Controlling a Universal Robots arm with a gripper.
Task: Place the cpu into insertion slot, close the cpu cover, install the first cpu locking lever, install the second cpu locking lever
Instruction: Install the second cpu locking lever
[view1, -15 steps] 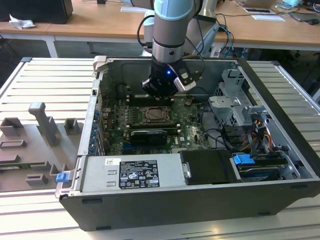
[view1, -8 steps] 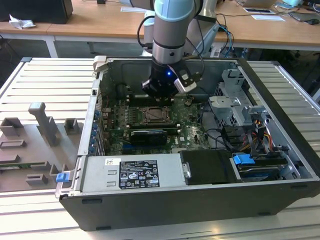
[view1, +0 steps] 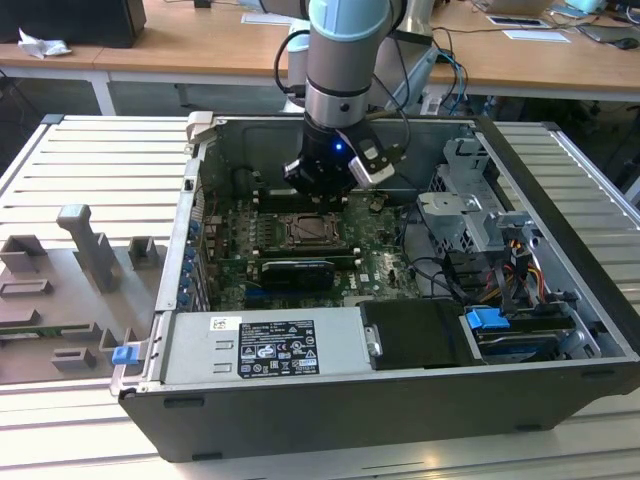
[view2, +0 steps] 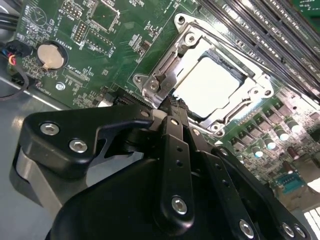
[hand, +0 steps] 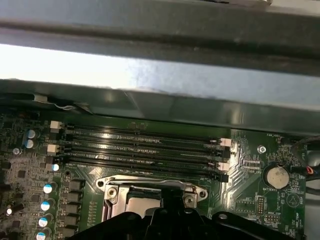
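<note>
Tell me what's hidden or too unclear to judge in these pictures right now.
- Cpu: glare whitens its face in the second wrist view.
- Insertion slot: the arm hides its far edge in the exterior view.

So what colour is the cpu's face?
Pale silver-white, glaring bright; the cpu shows best in the second wrist view.

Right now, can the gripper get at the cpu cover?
Probably yes. The gripper sits at the edge of the cpu cover, which lies down around the cpu. Nothing stands between them in the second wrist view.
</note>
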